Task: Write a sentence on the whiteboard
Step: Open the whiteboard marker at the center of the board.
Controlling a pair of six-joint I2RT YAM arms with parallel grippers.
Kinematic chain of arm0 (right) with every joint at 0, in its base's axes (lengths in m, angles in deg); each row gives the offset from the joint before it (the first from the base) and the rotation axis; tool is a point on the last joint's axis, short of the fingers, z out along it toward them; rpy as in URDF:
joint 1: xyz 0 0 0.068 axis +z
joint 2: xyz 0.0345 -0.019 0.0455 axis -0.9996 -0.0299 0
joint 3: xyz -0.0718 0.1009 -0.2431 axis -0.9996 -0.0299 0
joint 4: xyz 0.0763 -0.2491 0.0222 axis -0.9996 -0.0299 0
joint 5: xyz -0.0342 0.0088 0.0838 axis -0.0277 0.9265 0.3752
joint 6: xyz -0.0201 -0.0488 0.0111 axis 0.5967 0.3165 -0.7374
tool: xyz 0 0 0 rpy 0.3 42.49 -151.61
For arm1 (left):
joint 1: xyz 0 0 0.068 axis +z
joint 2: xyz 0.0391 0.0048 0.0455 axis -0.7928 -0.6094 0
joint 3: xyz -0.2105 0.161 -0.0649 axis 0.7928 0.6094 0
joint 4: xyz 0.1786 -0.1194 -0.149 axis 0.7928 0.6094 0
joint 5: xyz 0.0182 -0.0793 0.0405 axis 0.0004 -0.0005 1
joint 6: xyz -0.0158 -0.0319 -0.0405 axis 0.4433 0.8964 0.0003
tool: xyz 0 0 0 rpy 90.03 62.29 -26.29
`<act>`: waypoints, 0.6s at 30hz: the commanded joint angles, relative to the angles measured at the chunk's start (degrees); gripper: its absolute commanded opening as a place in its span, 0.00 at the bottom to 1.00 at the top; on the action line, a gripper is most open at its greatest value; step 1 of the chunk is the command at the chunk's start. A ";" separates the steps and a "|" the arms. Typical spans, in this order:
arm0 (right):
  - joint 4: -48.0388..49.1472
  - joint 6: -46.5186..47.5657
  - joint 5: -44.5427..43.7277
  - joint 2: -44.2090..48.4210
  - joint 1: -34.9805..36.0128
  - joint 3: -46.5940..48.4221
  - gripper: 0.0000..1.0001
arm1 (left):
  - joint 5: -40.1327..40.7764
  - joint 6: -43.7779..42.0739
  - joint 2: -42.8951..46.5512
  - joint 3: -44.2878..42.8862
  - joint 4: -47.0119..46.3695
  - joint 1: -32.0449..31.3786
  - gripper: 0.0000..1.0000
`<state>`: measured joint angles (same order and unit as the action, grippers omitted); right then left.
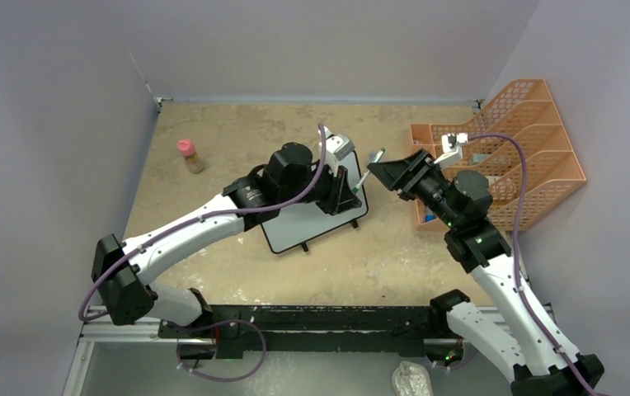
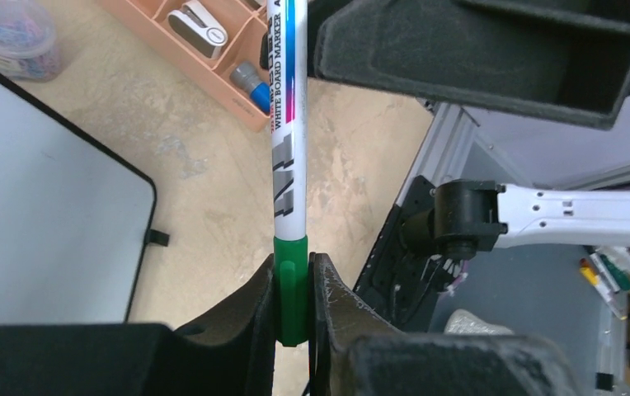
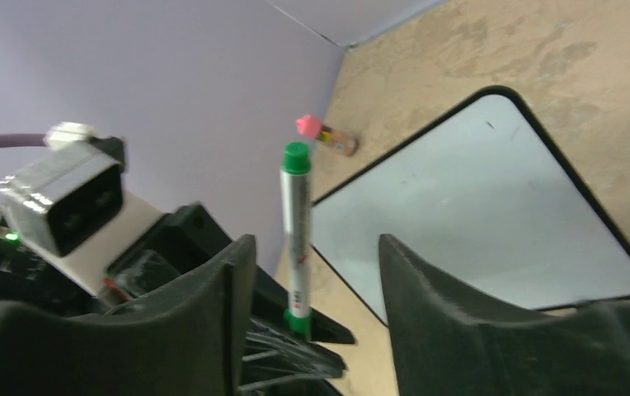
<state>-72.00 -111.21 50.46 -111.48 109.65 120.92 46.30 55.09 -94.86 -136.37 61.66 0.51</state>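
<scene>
The left pincer [image 2: 295, 289] is pressed together on the green end of a whiteboard marker [image 2: 289, 157], pinching it between both fingers, the white printed barrel standing straight out from the grip. Facing it over the middle of the desk [image 1: 213, 124], the right pincer [image 3: 316, 247] is spread wide. Its two black fingers stand on either side of the marker's barrel and touch neither the barrel nor the green cap at the far end.

The whiteboard [image 1: 312, 224] lies flat on the sandy desk just below and beside the two pincers. It is turned at a slant to the desk's edges, and the left arm reaches across its far corner. Its black frame and small black feet show along the near side.

A small bottle with a pink cap [image 1: 189, 155] stands well apart, near the back left wall. An orange file rack [image 1: 534, 157] sits at the right edge of the desk, behind the right arm.
</scene>
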 commanded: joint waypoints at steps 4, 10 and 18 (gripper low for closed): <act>-9.99 9.99 4.77 0.47 0.12 8.77 0.71 | 3.29 -18.43 6.98 -2.32 9.77 -0.35 0.00; -19.35 21.71 14.13 -2.88 0.10 15.17 0.74 | 4.59 -30.85 10.77 -2.83 18.91 -0.33 0.00; -25.18 26.89 25.68 -10.35 0.09 22.08 0.77 | 2.60 -40.40 12.60 -2.73 23.61 -0.35 0.00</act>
<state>-94.36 -88.79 68.39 -120.50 109.65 139.83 49.62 22.29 -83.43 -136.76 82.84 0.51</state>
